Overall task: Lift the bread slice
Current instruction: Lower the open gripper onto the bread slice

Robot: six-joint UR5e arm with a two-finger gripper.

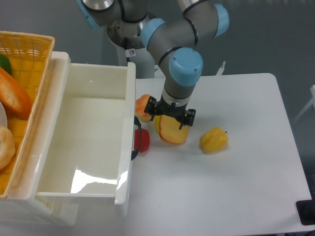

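The gripper (172, 119) hangs straight down over the table (231, 167), directly above the bread slice (172, 132). The slice sits just right of the white bin (83, 137), between a peach-coloured ball (143, 106) on its left and a yellow pepper (213, 139) on its right; a red item (142, 140) lies against the bin wall nearby. The dark finger blocks stand either side of the slice's upper edge, so the jaws appear spread across it; whether they touch it cannot be told. The slice looks tilted, its face toward the camera, lower rim at the table. Judgement: lowering, closure and lift remain; the ball's closeness on the left is the risk.
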